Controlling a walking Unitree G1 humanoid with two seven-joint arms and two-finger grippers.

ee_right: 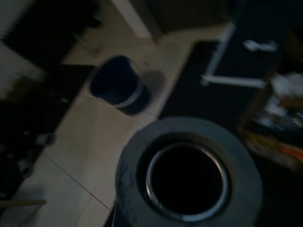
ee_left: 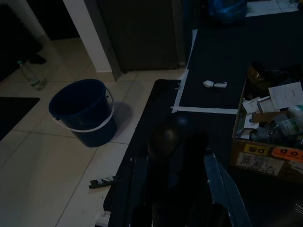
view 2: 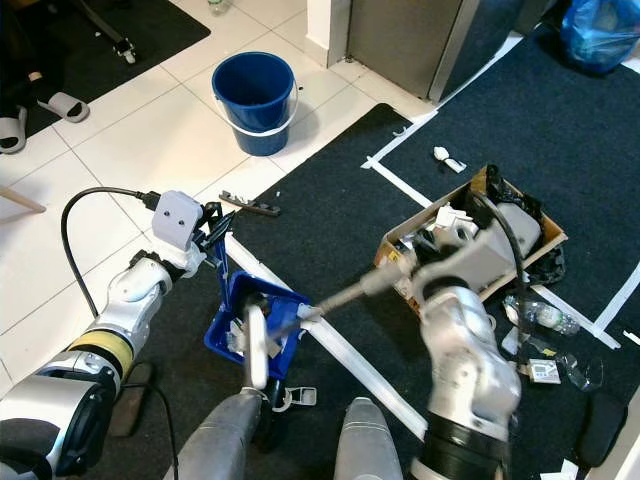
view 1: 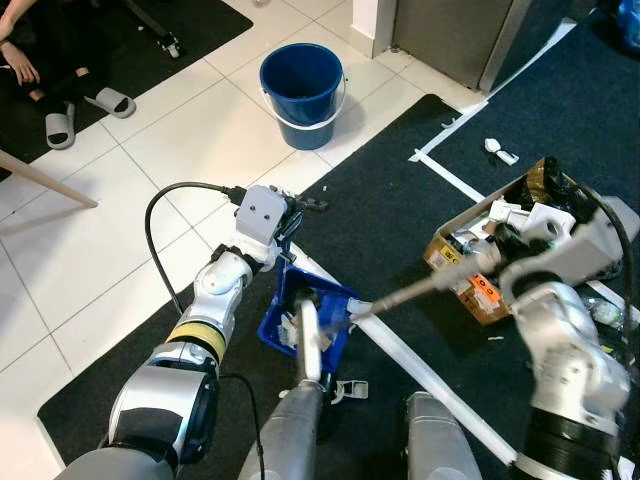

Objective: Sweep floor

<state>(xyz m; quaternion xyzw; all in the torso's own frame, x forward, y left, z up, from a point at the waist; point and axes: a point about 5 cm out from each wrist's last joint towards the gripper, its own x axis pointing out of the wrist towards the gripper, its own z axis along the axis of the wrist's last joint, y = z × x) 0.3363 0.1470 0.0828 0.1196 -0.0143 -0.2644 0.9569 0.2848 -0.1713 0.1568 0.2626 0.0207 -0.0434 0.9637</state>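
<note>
Silver arms, yellow band, black cable

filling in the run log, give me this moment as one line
task: sweep floor | left gripper: at blue dustpan | right gripper: on broom handle | nearby: blue bucket, cardboard box | surface: dark mat

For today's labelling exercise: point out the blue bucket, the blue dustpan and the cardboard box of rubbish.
blue bucket [view 1: 301, 82], left eye view, on its outer wall.
blue dustpan [view 2: 246, 297], right eye view, on its back wall.
cardboard box [view 2: 397, 243], right eye view, on its near side wall.
</note>
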